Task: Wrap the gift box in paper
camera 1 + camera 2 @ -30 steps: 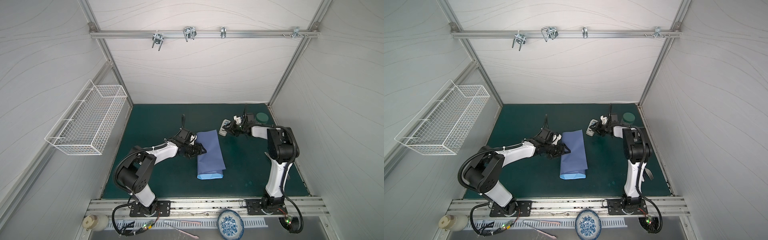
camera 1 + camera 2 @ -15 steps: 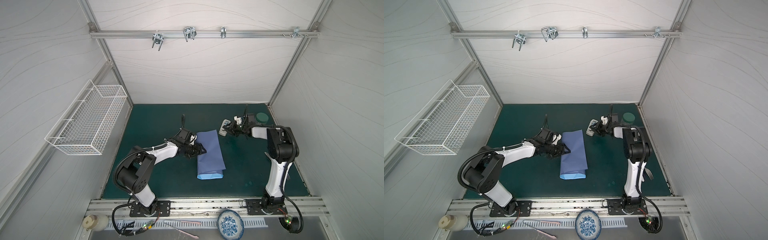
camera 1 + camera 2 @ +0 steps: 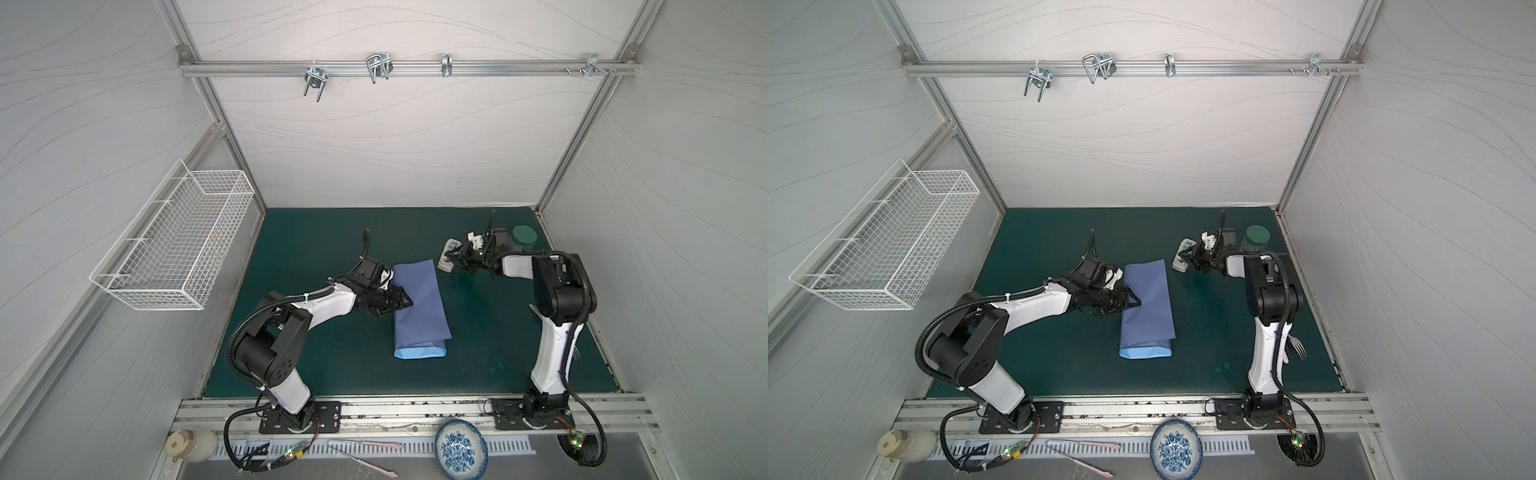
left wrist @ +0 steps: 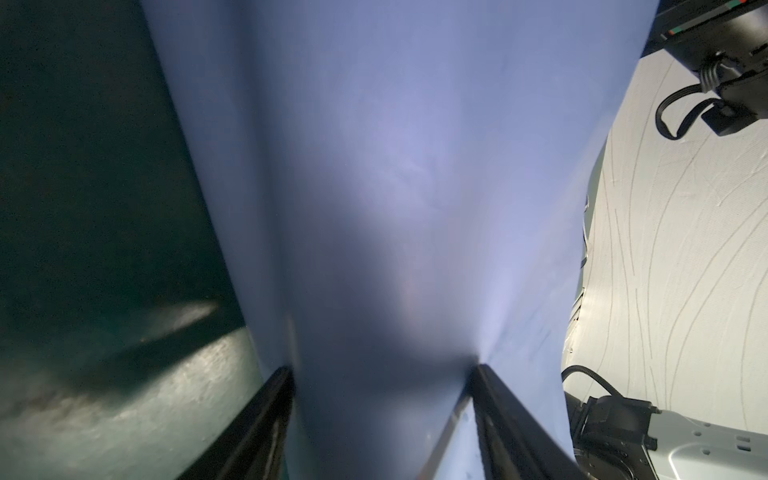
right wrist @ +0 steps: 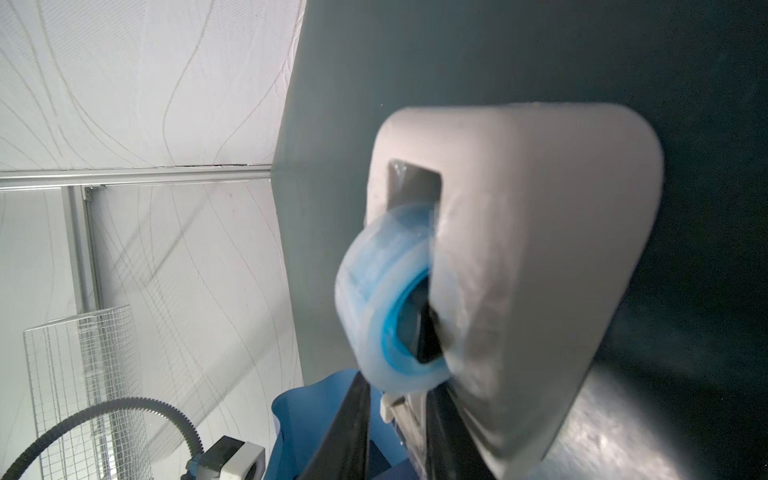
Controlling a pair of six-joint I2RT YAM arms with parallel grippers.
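At the centre of both top views, on the dark green mat [image 3: 316,249], lies the paper [image 3: 419,307] [image 3: 1148,307]. It is folded into a long bundle that runs from mid-frame toward the lower edge. Its upper face is dull indigo and the fold at its lower end is light blue. The gift box is not visible to us under the paper. The left arm reaches in from the lower left. The left gripper [image 3: 405,305] [image 3: 1133,302] meets the bundle's left edge, with one finger lying on top of the paper. Up and to the right of the bundle, the right gripper [image 3: 455,259] [image 3: 1190,259] touches a small white tape dispenser [image 3: 446,266] [image 3: 1180,262]. A green-lidded jar [image 3: 524,237] stands further right, near the back wall. A white wire basket [image 3: 178,245] hangs on the wall at the left of the frame.

In the left wrist view, we see the paper [image 4: 395,166] filling the space between two black fingers [image 4: 274,399]. The left gripper [image 4: 382,370] is part open around the bundle's edge, with the mat beside it.

In the right wrist view, the tape dispenser [image 5: 540,249] looms large, with a clear roll of tape [image 5: 382,291] on a blue core seated in it. The fingers of the right gripper [image 5: 397,395] stand a narrow gap apart at the dispenser's end. We cannot tell whether they pinch anything. A patch of light blue paper [image 5: 307,415] shows beyond them.
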